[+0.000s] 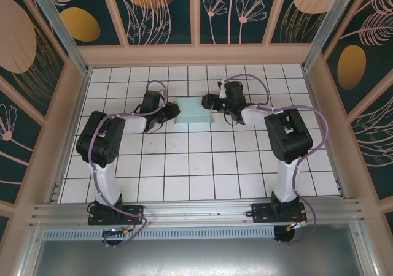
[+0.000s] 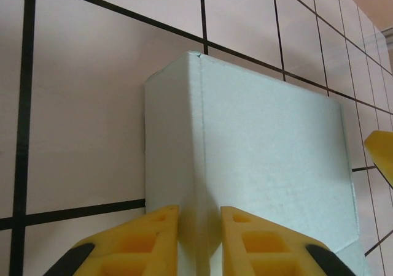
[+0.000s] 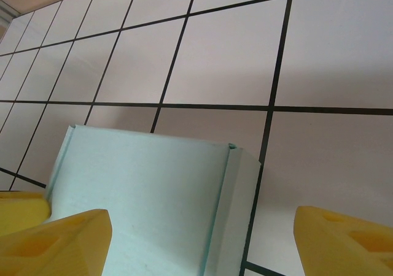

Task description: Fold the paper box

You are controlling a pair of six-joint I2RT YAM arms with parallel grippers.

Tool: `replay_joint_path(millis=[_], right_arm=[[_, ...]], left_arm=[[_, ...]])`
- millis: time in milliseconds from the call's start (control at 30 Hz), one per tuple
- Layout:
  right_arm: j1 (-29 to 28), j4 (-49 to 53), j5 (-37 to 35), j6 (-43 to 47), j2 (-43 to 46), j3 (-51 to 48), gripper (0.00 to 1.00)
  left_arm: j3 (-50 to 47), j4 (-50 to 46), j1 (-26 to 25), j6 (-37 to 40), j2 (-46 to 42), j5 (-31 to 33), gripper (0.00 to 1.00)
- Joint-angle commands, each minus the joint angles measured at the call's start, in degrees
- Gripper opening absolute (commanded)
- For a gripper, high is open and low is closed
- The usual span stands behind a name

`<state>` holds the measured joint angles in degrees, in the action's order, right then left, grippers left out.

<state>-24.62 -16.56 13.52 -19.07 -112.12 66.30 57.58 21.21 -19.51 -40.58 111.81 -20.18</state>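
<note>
The box lies on the tiled counter, in the far half and near the centre line, between the two arms. In the top view it reads as a pale turquoise block, its long side running left to right.

Left tool: positioned at the left end of the box. In the left wrist view the tool stands narrow. A raised corner edge of the box sits between the yellow pads, which lie against the card on either side and grip it.

Right tool: positioned at the far right corner of the box. In the right wrist view the tool stands wide open and holds nothing. The box extends between the spread fingers, with its upturned side flap toward the right finger. The right finger is clear of the card.
</note>
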Motion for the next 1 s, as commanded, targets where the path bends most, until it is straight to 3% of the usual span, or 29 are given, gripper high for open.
replay_joint_path(millis=[0, 333, 700, 967], right_arm=[[0.28, -0.93, 1.15, -1.23, 1.59, -0.32, 0.78], [0.28, -2.18, 3.55, -3.10, 0.99, -0.12, 0.78], [0.28, -5.08, 9.42, -10.66, 0.57, -2.86, 0.78], [0.27, -10.08, 14.88, -16.07, -0.88, -3.70, 0.78]], left_arm=[[-1.54, -0.59, 0.50, 0.50, 0.78, -3.02, 0.19], [-5.21, 3.79, 2.86, -1.55, 0.50, -6.81, 0.12], [-9.42, 16.14, 6.13, -8.98, 3.35, -13.65, 0.03], [-9.08, 17.33, 6.67, -9.45, 4.99, -15.37, 0.03]])
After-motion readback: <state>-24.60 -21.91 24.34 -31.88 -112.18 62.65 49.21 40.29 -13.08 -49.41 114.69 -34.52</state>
